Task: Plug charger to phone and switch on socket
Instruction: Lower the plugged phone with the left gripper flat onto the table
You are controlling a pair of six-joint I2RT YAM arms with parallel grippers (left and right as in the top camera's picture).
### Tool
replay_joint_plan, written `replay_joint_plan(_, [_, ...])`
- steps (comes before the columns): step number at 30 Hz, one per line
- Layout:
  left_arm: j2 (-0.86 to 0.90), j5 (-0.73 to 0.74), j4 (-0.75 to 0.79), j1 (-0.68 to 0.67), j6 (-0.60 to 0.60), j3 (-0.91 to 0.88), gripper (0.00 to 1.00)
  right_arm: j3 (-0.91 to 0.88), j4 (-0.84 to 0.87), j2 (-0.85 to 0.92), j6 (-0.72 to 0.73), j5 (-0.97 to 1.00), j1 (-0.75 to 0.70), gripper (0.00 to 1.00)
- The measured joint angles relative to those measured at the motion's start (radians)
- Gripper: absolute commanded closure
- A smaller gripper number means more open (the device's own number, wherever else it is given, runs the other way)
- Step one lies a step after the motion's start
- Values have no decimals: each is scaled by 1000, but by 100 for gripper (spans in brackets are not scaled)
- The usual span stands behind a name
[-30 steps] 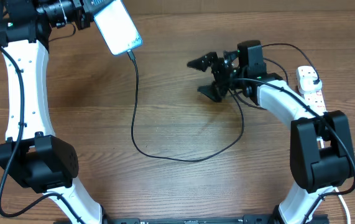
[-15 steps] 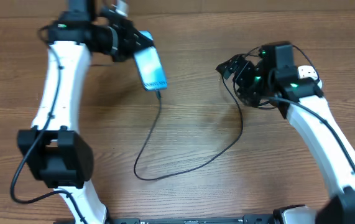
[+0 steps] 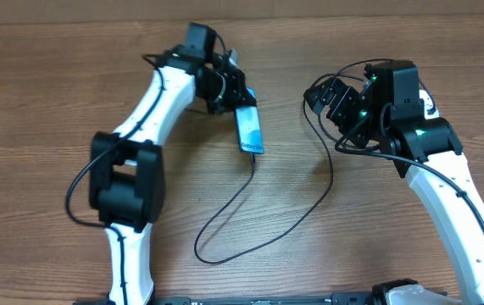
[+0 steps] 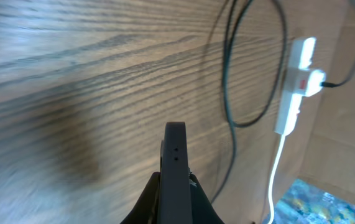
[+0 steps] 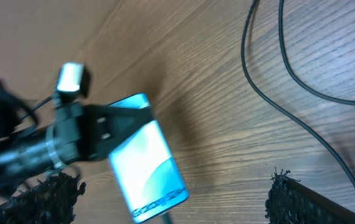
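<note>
Phone point(image 3: 249, 131): thin, slippery; left end effector point(image 3: 238, 107) squeezes its top.
Charger point(image 3: 196, 246): bendy, light.
Right end effector point(image 3: 333, 100): spread wide, empty.

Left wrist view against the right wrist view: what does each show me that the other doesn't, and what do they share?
Left wrist only: the socket with its white cord. Right wrist only: the lit screen of the phone, the left gripper shut on it, and the right gripper open. Both: the phone, seen edge-on in the left wrist view, and the charger lying on the table.
</note>
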Motion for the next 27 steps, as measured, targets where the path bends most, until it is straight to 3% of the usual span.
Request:
replay_joint_plan(12, [110,-40,70,-43,-58,-5,96,0,-46,0,-24,5,0,0])
replay_joint_plan(27, [117,-211,84,-45,-63,-6,96,0,-57,0,-41,5,0,0])
